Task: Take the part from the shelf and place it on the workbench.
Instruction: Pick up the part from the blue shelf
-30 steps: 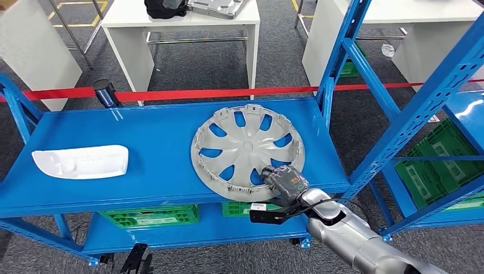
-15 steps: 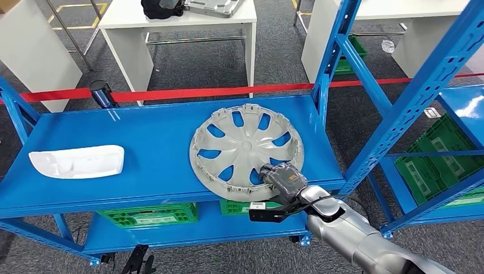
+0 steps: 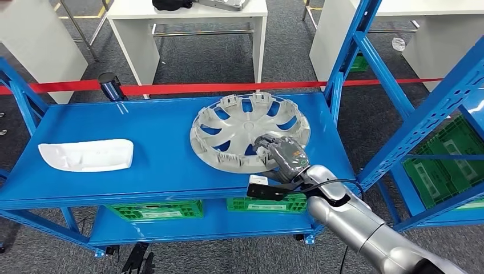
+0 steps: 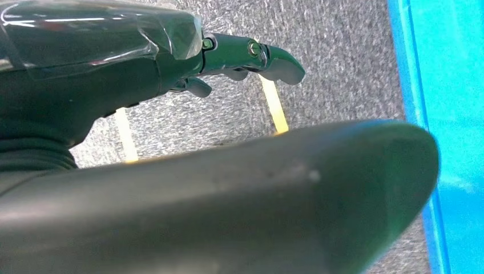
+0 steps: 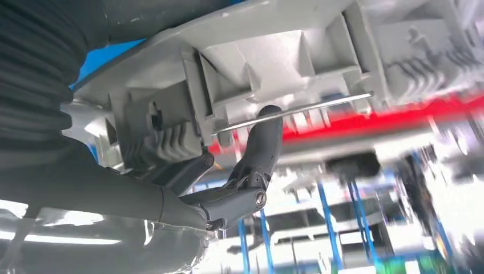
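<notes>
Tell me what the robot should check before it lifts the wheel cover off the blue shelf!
1. Right robot hand grips the wheel cover at its near rim: ok.
2. Grip firm enough to carry: cannot tell.
3. Cover's near edge tilted up off the blue shelf: ok.
4. White part lies well apart from the cover: ok.
5. Blue upright post stands close beside the cover's far side: not ok, lift carefully.
6. Left robot hand holds nothing: ok.

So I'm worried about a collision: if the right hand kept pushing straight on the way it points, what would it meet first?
The right hand already grips the near rim of the hubcap, so that comes first. Beyond the shelf, the red barrier tape probably lies in that line, though depth is unclear.
</notes>
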